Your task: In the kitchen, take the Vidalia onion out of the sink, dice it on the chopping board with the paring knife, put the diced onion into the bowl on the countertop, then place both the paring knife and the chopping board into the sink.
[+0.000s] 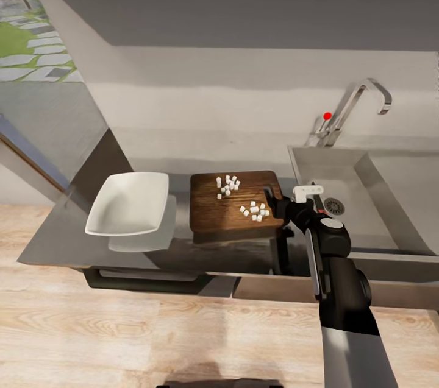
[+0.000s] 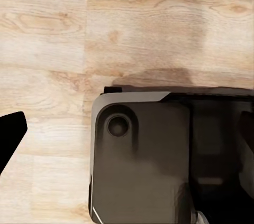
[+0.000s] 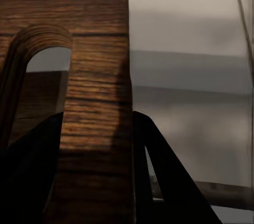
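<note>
two black fingers of the right gripper (image 1: 274, 198) clamp the chopping board's (image 1: 213, 211) right edge; diced onion (image 1: 228, 185) lies beyond. next: tip pieces into the bowl (image 1: 129, 210).

No legible text, label, brand, number or sign was recorded in any view. The chopping board (image 1: 235, 202), the bowl (image 1: 129, 202), the sink (image 1: 390, 193) and the desk (image 1: 67, 236) carried no markings. The tap lever bore only a plain red tip (image 1: 327, 115), without lettering.
</note>
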You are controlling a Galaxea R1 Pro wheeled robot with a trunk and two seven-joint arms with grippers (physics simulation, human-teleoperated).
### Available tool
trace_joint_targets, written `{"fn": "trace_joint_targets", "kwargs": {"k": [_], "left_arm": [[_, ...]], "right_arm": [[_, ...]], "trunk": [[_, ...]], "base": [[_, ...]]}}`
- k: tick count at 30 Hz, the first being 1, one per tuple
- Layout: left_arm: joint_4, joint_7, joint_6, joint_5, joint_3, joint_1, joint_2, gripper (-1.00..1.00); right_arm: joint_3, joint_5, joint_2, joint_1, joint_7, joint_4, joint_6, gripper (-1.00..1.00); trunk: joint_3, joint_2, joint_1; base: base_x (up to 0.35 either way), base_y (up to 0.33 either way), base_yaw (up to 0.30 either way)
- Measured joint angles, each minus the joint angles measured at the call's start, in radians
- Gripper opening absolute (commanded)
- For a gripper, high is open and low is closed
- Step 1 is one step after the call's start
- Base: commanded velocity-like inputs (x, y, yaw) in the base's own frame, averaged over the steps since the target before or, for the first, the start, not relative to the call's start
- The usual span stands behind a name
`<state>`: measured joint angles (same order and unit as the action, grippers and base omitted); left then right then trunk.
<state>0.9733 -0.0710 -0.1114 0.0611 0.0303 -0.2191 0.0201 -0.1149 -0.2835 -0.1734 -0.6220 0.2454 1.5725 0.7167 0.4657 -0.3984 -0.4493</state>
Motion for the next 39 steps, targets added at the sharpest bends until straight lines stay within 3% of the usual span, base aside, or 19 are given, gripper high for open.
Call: {"fn": "trace_joint_targets", "kwargs": {"k": [10,39], "left_arm": [[0.000,0.000,0.000,0.000,0.000,0.000,0.000,1.00],[-0.001,0.000,0.000,0.000,0.000,0.000,0.000,1.00]], "right_arm": [[-0.003,0.000,0.000,0.000,-0.002,0.002,0.037,-1.00],[-0.003,-0.001,0.000,0.000,-0.004,0.028,0.039,-1.00]], "trunk": [[-0.016,0.000,0.000],[-0.063,0.000,0.000]], "base": [[0.000,0.000,0.000],[0.000,0.051,0.000]]}}
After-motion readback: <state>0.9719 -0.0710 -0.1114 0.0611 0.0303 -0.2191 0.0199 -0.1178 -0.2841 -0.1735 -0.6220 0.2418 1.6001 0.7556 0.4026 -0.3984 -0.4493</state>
